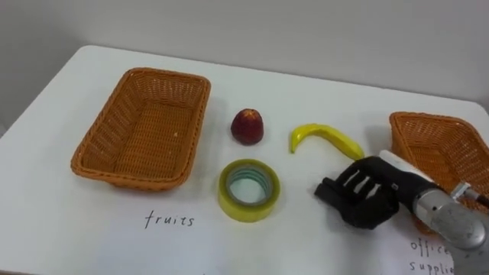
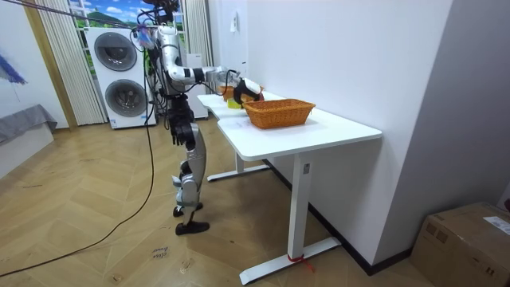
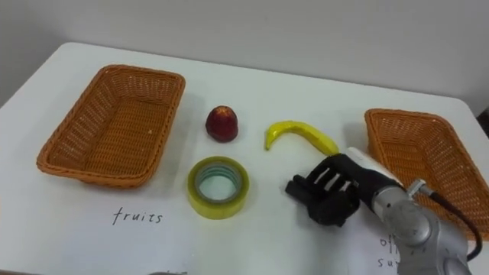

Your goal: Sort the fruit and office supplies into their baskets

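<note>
Nearest the head camera is the right hand (image 1: 363, 197), reaching in from the lower right and hovering low over the desk (image 1: 92, 221) with its dark back turned up. Its fingers (image 1: 336, 191) are loosely bent and a little spread, pointing toward the robot's left, and they seem to hold a black object, though their tips are hard to make out. In the room view the robot stands upright at the desk's edge with that arm stretched out over the top. Two empty wicker baskets sit well apart on the white surface: the left basket (image 1: 145, 130) has a handwritten label (image 1: 170, 220) on the desk in front of it, and the right basket (image 1: 443, 149) lies at the right edge, just behind the wrist. The loose things lie between them, all on the desk and in neither basket. A yellow tape roll (image 1: 246, 211) lies flat toward the front, near the left basket's corner and apart from the fingers. A curved banana (image 1: 325, 136) lies just behind the hand. A red apple (image 1: 247, 126) stands behind the tape roll, beside the left basket.
</note>
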Tool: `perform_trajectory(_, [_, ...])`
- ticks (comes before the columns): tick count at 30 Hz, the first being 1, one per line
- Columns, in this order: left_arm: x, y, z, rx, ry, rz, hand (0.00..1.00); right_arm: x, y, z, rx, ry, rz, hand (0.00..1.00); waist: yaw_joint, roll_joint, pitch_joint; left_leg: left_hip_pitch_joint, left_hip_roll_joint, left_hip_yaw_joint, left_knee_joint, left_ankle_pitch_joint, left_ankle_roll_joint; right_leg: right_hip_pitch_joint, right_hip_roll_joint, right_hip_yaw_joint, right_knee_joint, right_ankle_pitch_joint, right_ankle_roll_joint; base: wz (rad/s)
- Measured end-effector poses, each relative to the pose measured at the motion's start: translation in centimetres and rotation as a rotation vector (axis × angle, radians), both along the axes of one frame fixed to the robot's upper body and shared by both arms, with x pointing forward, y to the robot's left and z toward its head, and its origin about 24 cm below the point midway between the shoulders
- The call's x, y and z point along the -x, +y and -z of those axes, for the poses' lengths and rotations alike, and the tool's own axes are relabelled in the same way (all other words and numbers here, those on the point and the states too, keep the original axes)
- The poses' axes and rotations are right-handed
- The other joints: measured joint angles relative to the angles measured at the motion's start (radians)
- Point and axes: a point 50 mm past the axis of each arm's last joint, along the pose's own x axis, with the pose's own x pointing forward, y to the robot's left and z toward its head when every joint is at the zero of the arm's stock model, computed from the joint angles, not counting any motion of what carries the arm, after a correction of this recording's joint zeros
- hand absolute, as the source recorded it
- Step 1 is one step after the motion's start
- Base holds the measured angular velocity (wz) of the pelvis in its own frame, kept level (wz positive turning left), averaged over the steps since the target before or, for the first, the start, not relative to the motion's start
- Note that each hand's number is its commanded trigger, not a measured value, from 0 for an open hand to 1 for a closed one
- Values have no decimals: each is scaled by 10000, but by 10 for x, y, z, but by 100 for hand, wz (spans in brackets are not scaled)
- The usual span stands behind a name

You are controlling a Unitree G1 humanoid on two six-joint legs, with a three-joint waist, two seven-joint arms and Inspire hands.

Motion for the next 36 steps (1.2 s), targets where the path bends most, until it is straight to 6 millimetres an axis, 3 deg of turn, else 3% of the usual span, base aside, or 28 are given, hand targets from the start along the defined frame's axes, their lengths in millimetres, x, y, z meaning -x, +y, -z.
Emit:
perform_trajectory(7, [4, 5, -2, -91, -160, -457, 0, -2, -9, -29, -252, -1922, 548, 100, -53, -36, 2, 3, 11, 30, 17, -1, 5, 6, 4, 46, -94, -6, 10, -1])
perform_trajectory(25, [17, 4, -3, -167, -89, -479, 0, -2, -20, -49, -965, -4704, 1857, 100, -132, 32, 8, 14, 8, 24, -67, -7, 12, 15, 5, 33, -84, -8, 13, 0])
perform_trajectory(30, [21, 4, -3, -133, 5, -676, 0, -2, -24, -55, -977, -5594, 2281, 100, -310, -21, -4, 91, 7, 23, -130, -5, 9, 45, 16, 23, -80, -8, 13, 0])
perform_trajectory(36, [25, 6, -4, -263, 27, -931, 0, 6, -49, -69, -582, -7035, 3802, 100, -470, -139, 13, 187, 16, 59, -197, -6, 10, 101, 10, 48, -82, -10, 17, -1])
